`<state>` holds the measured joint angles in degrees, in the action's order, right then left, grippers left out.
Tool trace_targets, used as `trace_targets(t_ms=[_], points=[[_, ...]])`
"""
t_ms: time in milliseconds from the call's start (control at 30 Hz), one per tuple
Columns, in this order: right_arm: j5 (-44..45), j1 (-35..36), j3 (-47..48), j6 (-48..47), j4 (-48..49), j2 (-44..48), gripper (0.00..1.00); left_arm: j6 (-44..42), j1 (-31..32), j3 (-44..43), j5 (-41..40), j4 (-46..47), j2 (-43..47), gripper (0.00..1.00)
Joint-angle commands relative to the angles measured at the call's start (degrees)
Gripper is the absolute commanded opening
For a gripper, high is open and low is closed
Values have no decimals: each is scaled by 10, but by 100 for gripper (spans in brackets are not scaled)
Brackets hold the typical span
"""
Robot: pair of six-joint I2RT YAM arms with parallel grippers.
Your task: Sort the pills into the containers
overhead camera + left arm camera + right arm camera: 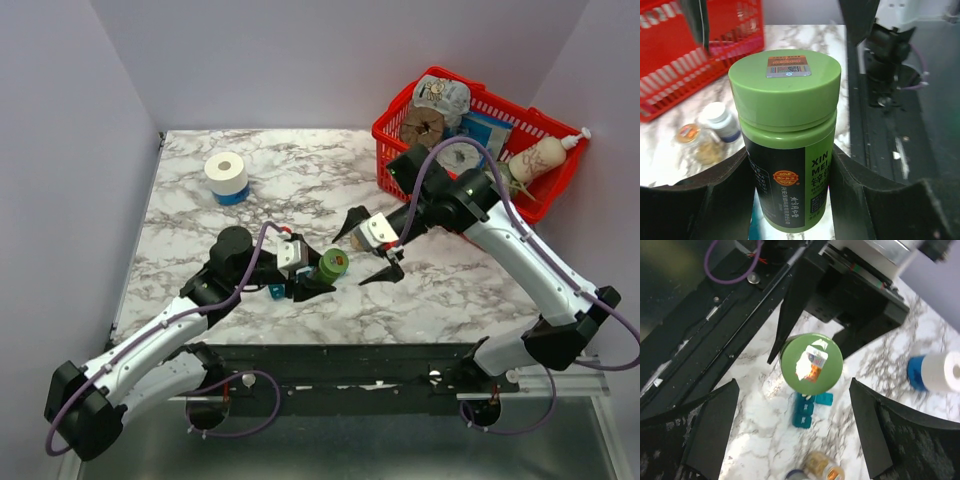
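Note:
My left gripper (322, 272) is shut on an upright green pill bottle (785, 150) with a green cap (811, 362), its fingers pressed against both sides of the label. Just beneath the bottle on the marble lies the teal organiser (808, 412), the containers, with one lid (824, 399) swung open and a couple of pale pills (806, 396) showing at the cap's edge. In the top view only an end of the organiser (275, 291) shows past the left gripper. My right gripper (793, 381) hangs open above the bottle, its fingers wide on either side and touching nothing.
A small clear bottle of yellowish pills (700, 142) and a white-capped bottle (720, 117) lie just beyond the green one. A red mesh basket (540, 125) of items stands back right. A white roll on a blue base (226, 176) stands back left.

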<state>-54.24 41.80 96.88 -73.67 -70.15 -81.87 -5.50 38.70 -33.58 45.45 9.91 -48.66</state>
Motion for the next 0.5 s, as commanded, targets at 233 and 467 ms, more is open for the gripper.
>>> trace_targets(t_ms=[233, 467], points=[[-90, 21, -17, -110, -72, -31, 94, 34, -6, -48, 138, 29, -58, 0], [-65, 37, -28, -58, -53, -33, 78, 37, -12, -53, 130, 24, -74, 0]])
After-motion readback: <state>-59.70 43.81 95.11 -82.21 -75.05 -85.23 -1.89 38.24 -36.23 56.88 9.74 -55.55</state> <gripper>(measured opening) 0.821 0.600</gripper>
